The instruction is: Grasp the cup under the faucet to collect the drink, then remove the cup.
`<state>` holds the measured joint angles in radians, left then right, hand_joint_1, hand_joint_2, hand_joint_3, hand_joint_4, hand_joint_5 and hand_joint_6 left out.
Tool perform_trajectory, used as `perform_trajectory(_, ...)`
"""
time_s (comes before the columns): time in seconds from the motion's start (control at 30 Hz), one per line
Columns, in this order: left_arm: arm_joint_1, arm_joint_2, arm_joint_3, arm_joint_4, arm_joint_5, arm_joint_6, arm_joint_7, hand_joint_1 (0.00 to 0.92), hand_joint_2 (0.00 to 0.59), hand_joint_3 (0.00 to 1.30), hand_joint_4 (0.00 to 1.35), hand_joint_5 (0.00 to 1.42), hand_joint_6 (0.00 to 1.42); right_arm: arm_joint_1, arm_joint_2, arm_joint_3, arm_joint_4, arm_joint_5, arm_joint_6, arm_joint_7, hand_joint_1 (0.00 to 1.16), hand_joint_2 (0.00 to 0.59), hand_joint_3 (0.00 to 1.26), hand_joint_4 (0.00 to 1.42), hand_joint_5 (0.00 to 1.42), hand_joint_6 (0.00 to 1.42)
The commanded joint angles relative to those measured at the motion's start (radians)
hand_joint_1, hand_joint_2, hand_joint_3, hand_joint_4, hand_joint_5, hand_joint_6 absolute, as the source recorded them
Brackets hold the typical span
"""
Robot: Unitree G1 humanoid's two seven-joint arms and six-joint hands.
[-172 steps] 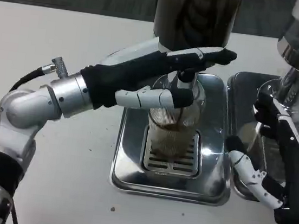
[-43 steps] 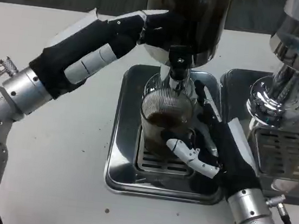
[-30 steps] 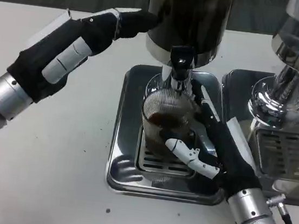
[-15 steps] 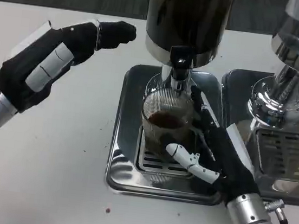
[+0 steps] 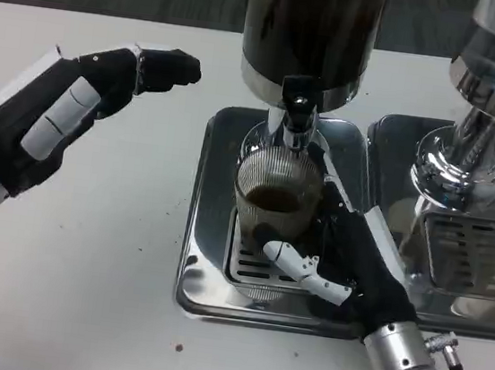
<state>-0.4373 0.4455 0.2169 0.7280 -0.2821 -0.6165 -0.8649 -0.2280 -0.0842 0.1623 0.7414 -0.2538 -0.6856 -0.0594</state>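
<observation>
Head view: cup under the faucet, right hand open around it.

Left of the drip tray (image 5: 201, 270), the left hand (image 5: 66, 113) hangs above the white table (image 5: 84, 264), grasping nothing, fingers extended toward the dark dispenser (image 5: 310, 30). On the tray's grate, directly beneath the faucet (image 5: 295, 119), stands the ribbed clear cup (image 5: 274, 202) with brown drink inside. The right hand (image 5: 347, 260) reaches, still open, around the cup from its right side, thumb across the front. Right of the tray sits a second, chrome dispenser (image 5: 482, 114).

Silver forearms; black-gloved hands, white backs; white-and-black fingers (image 5: 304, 273); cable.
</observation>
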Motion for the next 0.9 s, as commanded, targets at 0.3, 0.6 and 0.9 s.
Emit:
perform_trajectory(0.3, 0.033, 0.027, 0.001, -0.008, 0.011, 0.014, 0.019, 0.000, 0.138, 0.38, 0.30, 0.20, 0.16, -0.031, 0.010, 0.026, 0.030, -0.064, 0.012, -0.060, 0.61, 0.207, 0.00, 0.00, 0.04, 0.12)
perform_trajectory(0.6, 0.047, 0.035, -0.004, -0.021, 0.021, 0.022, 0.027, 0.000, 0.140, 0.39, 0.30, 0.21, 0.17, -0.030, 0.014, 0.045, 0.023, -0.101, 0.047, -0.110, 0.64, 0.212, 0.00, 0.01, 0.16, 0.24)
perform_trajectory(0.9, 0.055, 0.043, -0.010, -0.030, 0.034, 0.030, 0.030, 0.000, 0.182, 0.40, 0.31, 0.22, 0.18, -0.023, 0.027, 0.068, 0.010, -0.135, 0.080, -0.172, 0.65, 0.210, 0.06, 0.16, 0.29, 0.42)
